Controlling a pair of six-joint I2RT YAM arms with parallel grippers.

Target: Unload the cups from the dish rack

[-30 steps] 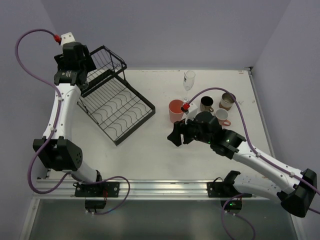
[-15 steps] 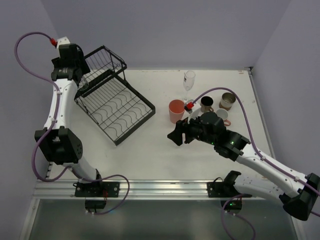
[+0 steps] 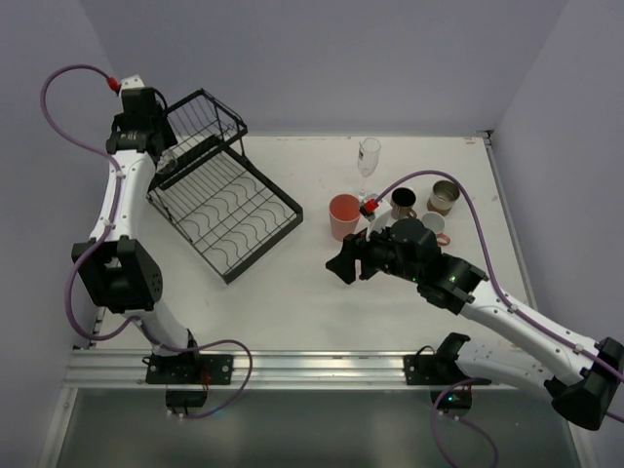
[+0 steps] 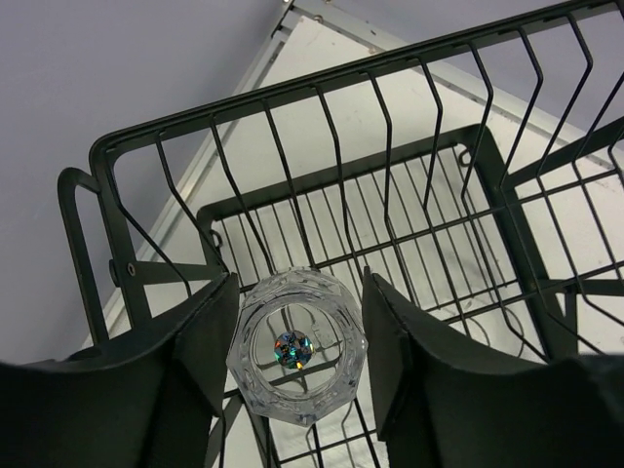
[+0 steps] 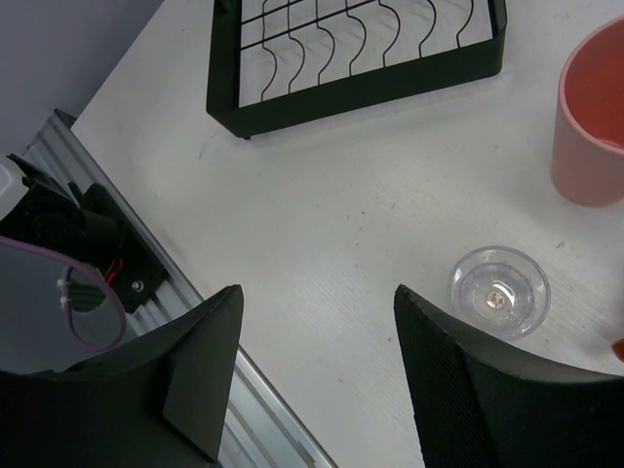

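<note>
The black wire dish rack (image 3: 229, 210) stands at the back left. My left gripper (image 3: 159, 156) hangs over its raised basket section (image 4: 439, 195) and is shut on a clear faceted glass (image 4: 297, 346), seen from above between both fingers. My right gripper (image 3: 341, 265) is open and empty above the bare table in the middle. On the table right of the rack stand a salmon tumbler (image 3: 343, 216), a clear stemmed glass (image 3: 369, 154), a dark brown cup (image 3: 403, 202), a silvery cup (image 3: 444, 197) and a pink mug (image 3: 435, 227).
In the right wrist view my open gripper (image 5: 317, 302) is over the white table; the rack's slotted tray (image 5: 351, 58), the tumbler (image 5: 590, 127) and another clear glass (image 5: 498, 291) lie ahead. The metal rail (image 5: 263, 409) runs along the table's near edge.
My left wrist has moved a little down over the basket, and the arm's elbow has moved with it. The right arm has barely moved.
</note>
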